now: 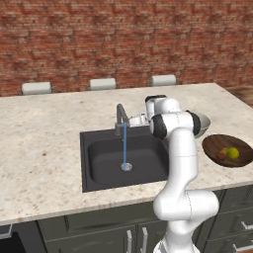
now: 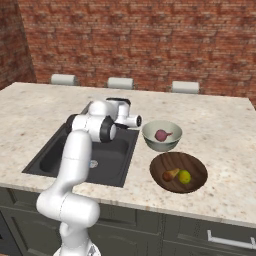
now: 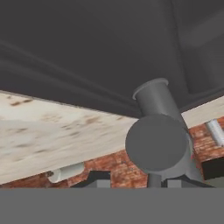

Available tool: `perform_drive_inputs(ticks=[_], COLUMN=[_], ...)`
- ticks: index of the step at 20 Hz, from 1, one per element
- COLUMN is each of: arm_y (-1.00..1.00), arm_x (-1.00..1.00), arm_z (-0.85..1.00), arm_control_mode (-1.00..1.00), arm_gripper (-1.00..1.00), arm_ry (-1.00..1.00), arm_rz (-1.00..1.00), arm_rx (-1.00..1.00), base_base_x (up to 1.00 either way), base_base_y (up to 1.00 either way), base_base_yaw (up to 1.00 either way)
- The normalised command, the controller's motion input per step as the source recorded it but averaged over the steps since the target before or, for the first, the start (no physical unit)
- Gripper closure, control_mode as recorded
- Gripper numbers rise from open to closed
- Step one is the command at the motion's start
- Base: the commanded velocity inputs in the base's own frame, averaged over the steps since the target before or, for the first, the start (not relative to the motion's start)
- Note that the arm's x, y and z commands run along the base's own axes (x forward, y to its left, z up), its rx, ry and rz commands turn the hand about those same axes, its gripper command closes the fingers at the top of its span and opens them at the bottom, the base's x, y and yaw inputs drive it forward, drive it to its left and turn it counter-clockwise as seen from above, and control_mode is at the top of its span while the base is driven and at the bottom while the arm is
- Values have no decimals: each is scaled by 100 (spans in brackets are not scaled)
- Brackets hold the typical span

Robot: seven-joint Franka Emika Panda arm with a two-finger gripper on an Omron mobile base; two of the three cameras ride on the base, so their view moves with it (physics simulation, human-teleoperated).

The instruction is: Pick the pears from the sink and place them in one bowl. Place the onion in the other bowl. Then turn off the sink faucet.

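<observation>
The grey faucet (image 1: 120, 116) stands at the back of the dark sink (image 1: 106, 163), and a thin blue stream (image 1: 124, 146) runs down to the drain. My gripper (image 1: 135, 119) is right beside the faucet on its right, at spout height. In the hand view the faucet (image 3: 157, 144) looms just above my gripper (image 3: 138, 181), whose tips stand apart, open and holding nothing. Both pears, yellow-green (image 2: 184, 176) and brownish-orange (image 2: 170, 174), lie in the wooden bowl (image 2: 192, 162). The pink-red onion (image 2: 161, 134) sits in the pale grey bowl (image 2: 150, 137).
Both bowls stand on the speckled counter (image 1: 44, 148) to the right of the sink, the grey bowl (image 1: 203, 121) half hidden behind my arm. Three pale stools (image 1: 103, 84) line the counter's far edge before a brick wall.
</observation>
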Motion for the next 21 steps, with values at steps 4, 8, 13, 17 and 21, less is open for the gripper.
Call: perform_drive_inputs(ticks=[4, 8, 13, 17, 21], arm_y=[39, 51, 74, 98, 89], arm_x=[46, 33, 13, 4, 14], arm_z=[0, 0, -4, -14, -10], arm_control_mode=[-100, -100, -100, -100, -100], arm_gripper=[100, 100, 100, 100, 100], arm_ry=[8, 5, 0, -2, 0], arm_rz=[10, 7, 3, 0, 1], arm_rx=[0, 0, -4, -11, -9], base_base_x=[0, 0, 0, 0, 0], base_base_y=[0, 0, 0, 0, 0], base_base_yaw=[0, 0, 0, 0, 0])
